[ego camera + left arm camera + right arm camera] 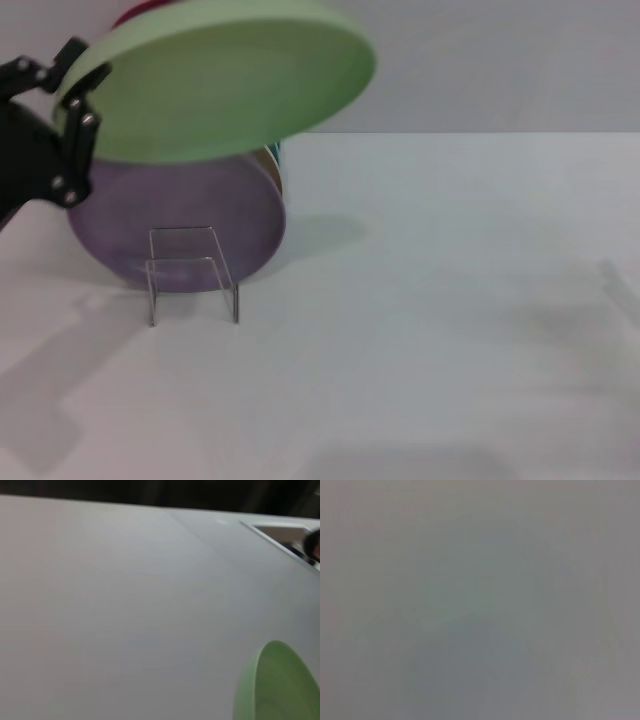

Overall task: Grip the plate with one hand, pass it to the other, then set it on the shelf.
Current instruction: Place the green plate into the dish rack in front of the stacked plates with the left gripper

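Observation:
My left gripper (pixel 82 92) is shut on the left rim of the light-green plate (pixel 220 85) and holds it in the air, tilted, at the upper left of the head view. The plate's edge also shows in the left wrist view (pixel 280 685). Below it, the metal wire shelf (pixel 192 272) stands on the white table, just in front of the lilac-purple plate (pixel 180 225). My right gripper is out of view; the right wrist view shows only plain grey.
The lilac-purple plate stands on edge with other plates stacked behind it; a red rim (pixel 140 12) shows above the green plate. The white table (pixel 450 300) stretches to the right and front of the shelf.

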Motion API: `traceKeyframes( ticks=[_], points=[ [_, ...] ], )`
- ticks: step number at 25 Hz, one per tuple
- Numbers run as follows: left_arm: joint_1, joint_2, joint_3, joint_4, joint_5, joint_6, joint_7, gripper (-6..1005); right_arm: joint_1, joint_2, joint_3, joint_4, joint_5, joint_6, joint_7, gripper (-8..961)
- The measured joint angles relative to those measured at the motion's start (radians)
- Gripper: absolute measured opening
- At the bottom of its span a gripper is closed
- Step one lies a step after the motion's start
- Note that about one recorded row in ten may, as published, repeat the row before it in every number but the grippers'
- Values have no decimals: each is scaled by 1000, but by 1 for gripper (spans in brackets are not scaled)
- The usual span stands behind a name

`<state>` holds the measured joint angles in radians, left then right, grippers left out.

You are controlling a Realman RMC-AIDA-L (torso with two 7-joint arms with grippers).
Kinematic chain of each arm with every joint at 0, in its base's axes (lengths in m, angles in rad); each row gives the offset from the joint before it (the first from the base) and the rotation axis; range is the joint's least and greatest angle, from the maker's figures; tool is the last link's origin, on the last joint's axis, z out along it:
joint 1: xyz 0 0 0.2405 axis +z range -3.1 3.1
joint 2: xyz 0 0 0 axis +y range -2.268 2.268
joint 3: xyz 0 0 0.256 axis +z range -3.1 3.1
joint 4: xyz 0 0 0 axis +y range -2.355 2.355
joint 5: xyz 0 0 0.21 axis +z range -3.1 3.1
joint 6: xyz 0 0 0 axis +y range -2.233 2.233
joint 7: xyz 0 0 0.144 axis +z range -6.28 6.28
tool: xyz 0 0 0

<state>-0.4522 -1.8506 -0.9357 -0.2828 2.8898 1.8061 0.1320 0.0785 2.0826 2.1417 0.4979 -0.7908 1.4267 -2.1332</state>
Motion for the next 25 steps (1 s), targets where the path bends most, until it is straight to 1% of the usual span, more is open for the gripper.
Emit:
traceKeyframes(
  ticks=[1, 2, 3, 5, 6, 7, 9, 14, 15, 25],
  points=[
    [-17, -4, 2, 56, 0, 24, -9, 86, 0, 0, 0, 0, 0, 0, 0, 820],
    [-17, -4, 2, 56, 0, 24, -9, 86, 0, 0, 0, -1, 0, 3, 0, 820],
    [-38, -9, 7, 118, 0, 49, -23, 86, 2, 1, -1, -3, 0, 8, 0, 820],
    [-58, -6, 40, 181, 0, 62, -44, 86, 10, 1, -1, -17, 2, 22, 0, 820],
    [-58, -6, 40, 181, 0, 62, -44, 85, 10, 1, -1, -17, 2, 22, 0, 820],
    [-60, -1, 58, 197, 0, 60, -51, 85, 13, 1, -1, -20, 3, 25, 0, 820],
    [-60, -1, 60, 206, 0, 59, -55, 84, 19, 2, -1, -31, 5, 30, -1, 820],
    [-62, -7, 66, 248, 0, 49, -72, 82, 39, 3, 1, -58, 7, 57, -8, 820],
    [-62, -10, 71, 262, 0, 40, -73, 82, 48, 3, 0, -69, 7, 79, -23, 820],
    [-67, -13, 96, 294, 0, 17, -46, 93, 59, 3, 0, -79, 4, 128, -64, 820]
  ],
)
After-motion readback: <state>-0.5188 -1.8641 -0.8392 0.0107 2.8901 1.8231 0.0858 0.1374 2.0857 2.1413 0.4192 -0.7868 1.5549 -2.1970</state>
